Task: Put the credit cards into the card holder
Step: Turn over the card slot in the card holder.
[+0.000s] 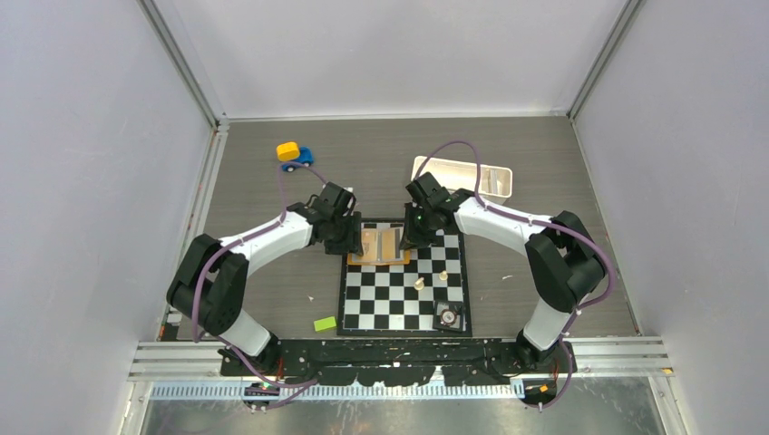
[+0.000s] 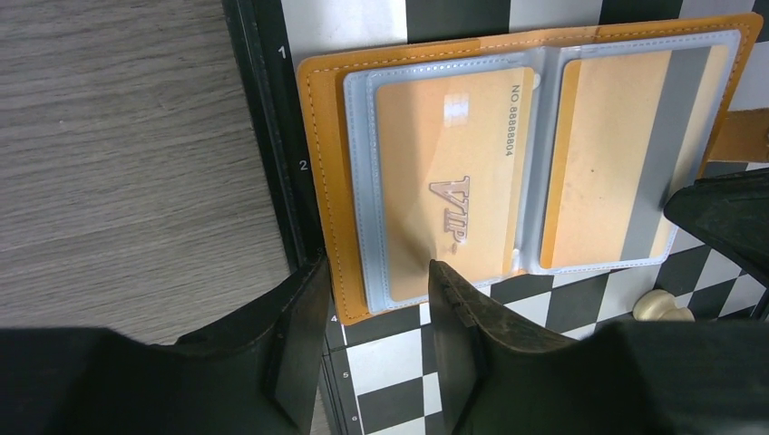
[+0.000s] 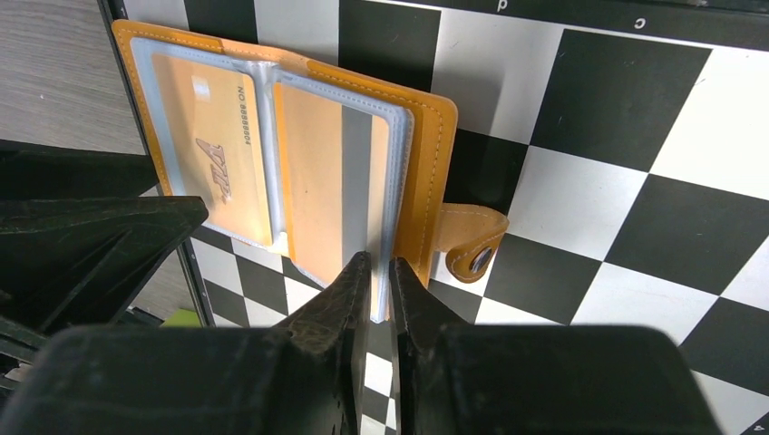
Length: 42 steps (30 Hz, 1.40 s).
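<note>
Overhead check: the card holder [image 1: 379, 246] lies opened flat on the far-left corner of the chessboard [image 1: 403, 304], orange border up and clear sleeves showing. My two arms meet over it from either side.

Card positions (both read gold here):
- VIP card [image 2: 453, 181]: face up inside the clear sleeve on my left page, number printed along one edge.
- striped card [image 2: 598, 172]: inside the sleeve on my right page, grey stripe showing.

Left end effector [image 2: 376, 265]: jaws wide apart, gripping nothing. The near corner of the left page lies in the gap between the fingers. I cannot tell whether either finger touches the leather.

Right end effector [image 3: 379, 263]: jaws drawn in to a narrow slit. The near edge of the right-hand sleeve runs into that slit, so I log it as pinching the card holder's sleeve edge (contact itself is hidden by the fingers).

The snap tab [image 3: 476, 258] sticks out flat from the right page onto the board, just beside my right fingers.

Other items: two pale chess pieces [image 1: 419, 284] stand on the board nearer my bases. A green block [image 1: 325, 323] sits on the desk [image 1: 263, 181] beside the board's near-left corner. A white tray [image 1: 462, 175] lies at far right.
</note>
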### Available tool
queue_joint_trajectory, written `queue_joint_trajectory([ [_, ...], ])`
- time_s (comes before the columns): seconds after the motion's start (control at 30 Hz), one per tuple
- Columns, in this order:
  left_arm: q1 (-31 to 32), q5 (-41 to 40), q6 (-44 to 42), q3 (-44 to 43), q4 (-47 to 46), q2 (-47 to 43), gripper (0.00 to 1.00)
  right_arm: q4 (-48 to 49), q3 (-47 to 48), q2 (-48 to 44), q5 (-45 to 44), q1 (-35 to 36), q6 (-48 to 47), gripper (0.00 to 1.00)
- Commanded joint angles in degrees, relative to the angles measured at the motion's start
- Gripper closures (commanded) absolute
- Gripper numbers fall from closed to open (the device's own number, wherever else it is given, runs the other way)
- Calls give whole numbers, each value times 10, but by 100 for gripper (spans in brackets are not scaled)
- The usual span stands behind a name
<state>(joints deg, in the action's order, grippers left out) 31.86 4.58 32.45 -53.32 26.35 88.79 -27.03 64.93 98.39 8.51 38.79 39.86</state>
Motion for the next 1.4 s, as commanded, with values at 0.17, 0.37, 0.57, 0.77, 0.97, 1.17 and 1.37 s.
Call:
queue_joint_trajectory([
  [0.17, -2, 19, -6, 6, -26, 0, 58, 37, -2, -23, 24, 2, 15, 84],
  [0.37, -2, 28, -3, 9, -33, -5, 60, 53, -4, -34, 41, 3, 16, 84],
  [0.57, -2, 37, 1, 11, -39, -5, 60, 78, -6, -33, 61, 5, 21, 83],
  [0.77, -2, 44, 4, 13, -43, -7, 60, 89, 3, -26, 69, 12, 22, 81],
  [0.97, -2, 44, 6, 15, -43, -11, 60, 94, 13, -16, 70, 22, 24, 79],
  [1.17, -2, 40, 5, 16, -41, -16, 60, 94, 19, -24, 70, 26, 22, 74],
  [1.37, -2, 39, 7, 17, -41, -16, 60, 96, 20, -28, 75, 26, 20, 68],
])
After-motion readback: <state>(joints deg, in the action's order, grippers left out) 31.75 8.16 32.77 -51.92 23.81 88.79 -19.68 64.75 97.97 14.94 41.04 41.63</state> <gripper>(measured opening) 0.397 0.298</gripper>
